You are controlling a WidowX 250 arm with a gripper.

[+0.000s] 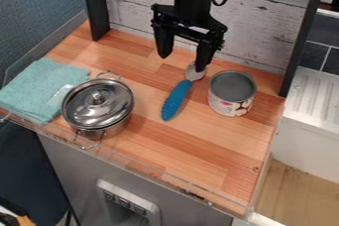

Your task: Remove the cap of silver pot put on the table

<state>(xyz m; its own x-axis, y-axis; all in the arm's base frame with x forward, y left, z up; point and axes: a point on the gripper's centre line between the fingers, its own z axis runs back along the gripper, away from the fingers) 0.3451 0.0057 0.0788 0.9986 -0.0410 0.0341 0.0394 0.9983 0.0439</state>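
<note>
The black gripper (182,61) hangs over the back middle of the wooden surface, its two fingers spread wide with nothing between them. To its lower left, the silver pot (114,130) stands upright near the front left edge. Its shiny lid (89,109) rests on top, with a round knob in the centre. A clear gap separates the gripper from both pot and lid.
A blue-handled spoon (176,101) lies below the gripper, and a grey open can (231,102) stands to its right. Folded teal cloth (41,87) lies left of the pot. The wooden table (192,143) has a low transparent rim; dark posts flank its back.
</note>
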